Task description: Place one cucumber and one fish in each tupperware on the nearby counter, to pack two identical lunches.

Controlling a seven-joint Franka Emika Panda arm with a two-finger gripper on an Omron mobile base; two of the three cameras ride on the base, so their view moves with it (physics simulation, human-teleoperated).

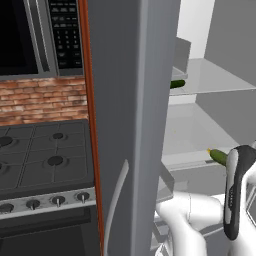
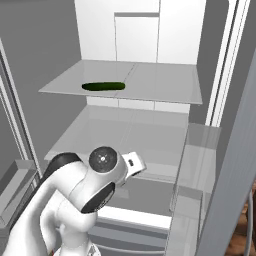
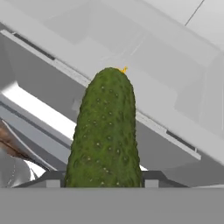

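Observation:
A dark green bumpy cucumber [image 3: 105, 135] stands between my two finger tips, with my gripper [image 3: 103, 180] shut on its lower end. In the left base view its yellow-tipped end [image 1: 216, 155] pokes out beside my hand, over the front of the lower fridge shelf [image 1: 190, 135]. A second cucumber [image 2: 103, 86] lies on the upper glass shelf [image 2: 150, 82] of the open fridge; it is also seen in the left base view [image 1: 177, 83]. The fish, the tupperware and the counter are out of view.
The grey fridge door [image 1: 125, 125] stands open between the fridge and the black gas stovetop [image 1: 45, 155]. A microwave [image 1: 40, 35] hangs above the stove. Door bins [image 2: 195, 170] line the right side. My arm [image 2: 85, 195] reaches into the fridge.

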